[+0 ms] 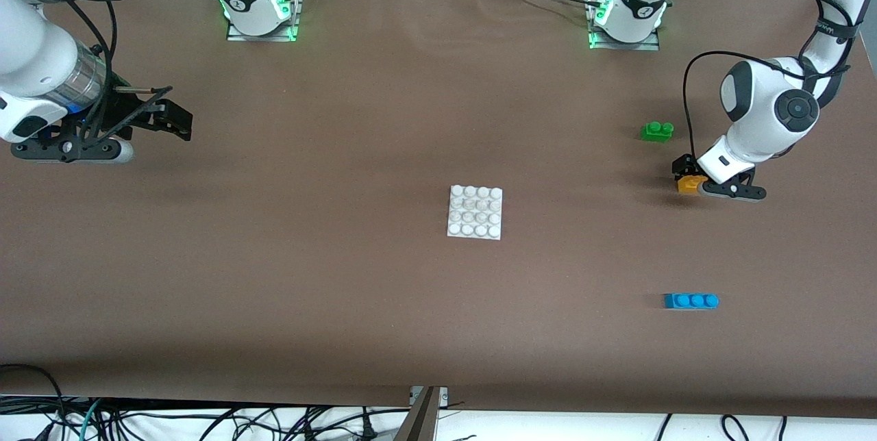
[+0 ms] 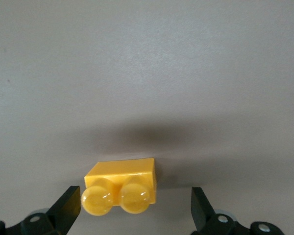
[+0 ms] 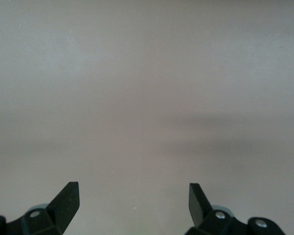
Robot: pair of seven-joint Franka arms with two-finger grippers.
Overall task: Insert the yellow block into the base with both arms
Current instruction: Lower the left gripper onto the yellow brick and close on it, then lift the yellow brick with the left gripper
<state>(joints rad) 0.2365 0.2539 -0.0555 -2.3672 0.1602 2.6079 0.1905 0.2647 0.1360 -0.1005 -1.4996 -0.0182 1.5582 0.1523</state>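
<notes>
The yellow block (image 1: pixel 690 185) lies on the table toward the left arm's end. My left gripper (image 1: pixel 686 172) is low over it and open. In the left wrist view the block (image 2: pixel 122 182) sits between the open fingers, close to one finger (image 2: pixel 67 208) and apart from the other; my left gripper (image 2: pixel 136 208) is not closed on it. The white studded base (image 1: pixel 475 212) lies at the table's middle. My right gripper (image 1: pixel 179 122) waits open and empty over bare table at the right arm's end, as the right wrist view (image 3: pixel 134 203) also shows.
A green two-stud brick (image 1: pixel 657 131) lies farther from the front camera than the yellow block. A blue three-stud brick (image 1: pixel 691 300) lies nearer to the camera. The brown table mat (image 1: pixel 342 256) spreads around the base.
</notes>
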